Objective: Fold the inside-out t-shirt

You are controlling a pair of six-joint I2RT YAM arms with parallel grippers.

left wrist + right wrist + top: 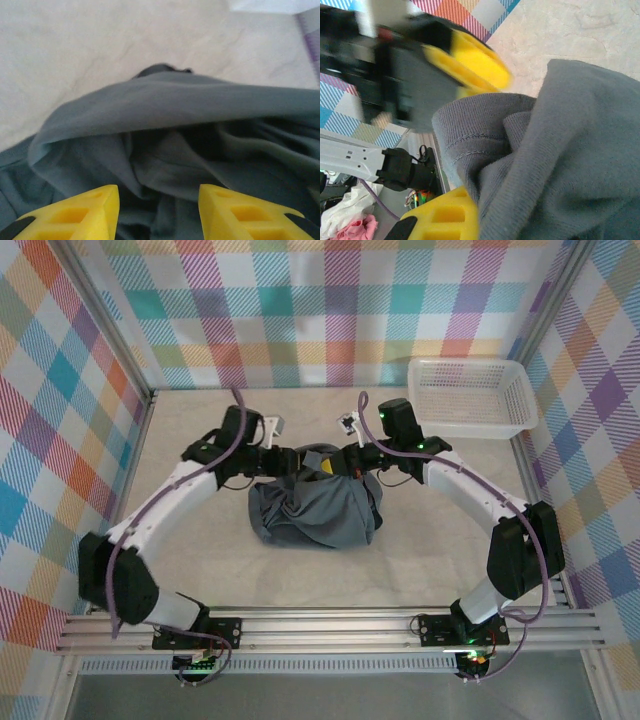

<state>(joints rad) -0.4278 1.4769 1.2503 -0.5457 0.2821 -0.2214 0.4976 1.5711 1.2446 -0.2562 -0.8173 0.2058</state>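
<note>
Folding barely begun, by my judgement; the inside-out t-shirt (312, 515) lies bunched in a heap at the middle of the top view, no flat fold showing; right gripper (480, 142) clenched on its stitched edge; left gripper (159, 202) released, jaws apart above the cloth; spreading and every fold remain

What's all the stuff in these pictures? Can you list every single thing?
t-shirt: one, dark grey, bunched up mid-table
basket: one, white mesh, empty, far right corner of the table
table: one, pale beige, under everything
walls: three, colourful checks, left, back and right
metal rail: one, silver, near edge, carrying both arm bases
left arm: one, white and black, reaching to the t-shirt's far left side
right arm: one, white and black, reaching to the middle of its far side
left gripper: one, yellow fingers, open over the cloth
right gripper: one, yellow fingers, shut on the t-shirt
</note>
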